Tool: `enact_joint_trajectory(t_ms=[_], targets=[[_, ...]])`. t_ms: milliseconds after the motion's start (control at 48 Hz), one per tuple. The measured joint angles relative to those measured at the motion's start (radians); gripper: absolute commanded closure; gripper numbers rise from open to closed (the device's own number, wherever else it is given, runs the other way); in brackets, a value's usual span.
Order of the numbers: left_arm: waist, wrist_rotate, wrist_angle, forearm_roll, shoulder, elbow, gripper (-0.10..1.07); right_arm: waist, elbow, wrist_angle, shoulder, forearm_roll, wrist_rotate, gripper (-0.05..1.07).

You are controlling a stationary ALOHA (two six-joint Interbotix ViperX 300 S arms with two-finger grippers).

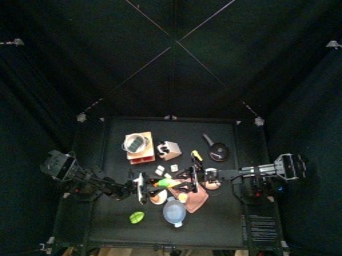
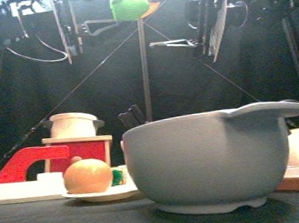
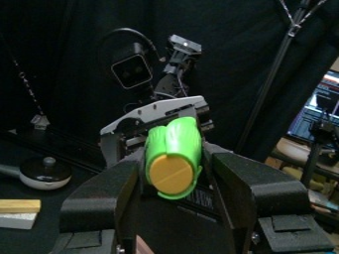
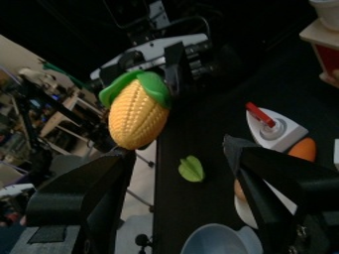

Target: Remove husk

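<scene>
The little yellow cob point(image 4: 137, 117) wears its bright-green husk point(image 4: 138, 85) at one end. It hangs high above the table, as the front view point(image 2: 133, 6) shows. My left gripper point(image 3: 175, 177) is shut on the husk point(image 3: 172, 151) end, with the cob's round yellow base facing its camera. My right gripper point(image 4: 179, 203) is open, its jaws spread wide just short of the cob's bare yellow tip, not touching it. In the top view both grippers meet over the table's middle around the cob point(image 1: 166, 183).
A large grey bowl point(image 2: 218, 162) stands at the front. An orange fruit point(image 2: 89, 175) lies on a small plate beside a red and wood block toy point(image 2: 50, 159). A plain lime-green lump point(image 4: 192, 169) and a white, red-handled toy iron point(image 4: 272, 127) sit on the table below.
</scene>
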Motion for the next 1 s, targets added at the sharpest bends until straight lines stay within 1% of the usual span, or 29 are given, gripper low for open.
enact_joint_trajectory(t_ms=[208, 396, 583, 1000], targets=[[0.023, -0.005, -0.002, -0.034, 0.021, -0.035, 0.25, -0.003, 0.002, -0.017, 0.018, 0.009, 0.0, 0.03], [0.048, -0.005, -0.005, -0.054, 0.032, -0.04, 0.25, -0.005, 0.002, -0.017, 0.031, 0.012, 0.002, 0.03], [0.052, -0.006, -0.006, -0.057, 0.032, -0.041, 0.25, -0.003, 0.002, -0.017, 0.043, 0.031, -0.002, 0.03], [0.052, -0.005, -0.006, -0.057, 0.04, -0.041, 0.25, -0.017, -0.005, -0.026, 0.044, 0.032, -0.003, 0.04]])
